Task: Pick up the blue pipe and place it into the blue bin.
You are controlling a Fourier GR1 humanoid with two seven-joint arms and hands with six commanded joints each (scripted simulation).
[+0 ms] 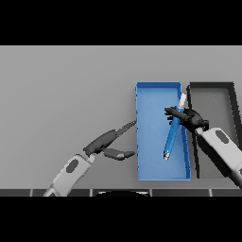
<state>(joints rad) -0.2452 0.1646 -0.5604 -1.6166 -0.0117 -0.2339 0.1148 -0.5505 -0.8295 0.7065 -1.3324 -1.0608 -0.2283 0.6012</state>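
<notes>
pipe held over blue bin

head view: right hand [189, 118] has its fingers wrapped round the upper part of the slim blue pipe with a white tip [172, 133], which slants over the inside of the rectangular blue bin [142, 142]. dark grey bin [231, 94] just beside it. left hand [106, 142] fingers straight, relaxed, near the blue bin's left wall on the grey table [66, 94].

There are no words to read here. No numbers, labels or signs show on anything on the table.
</notes>
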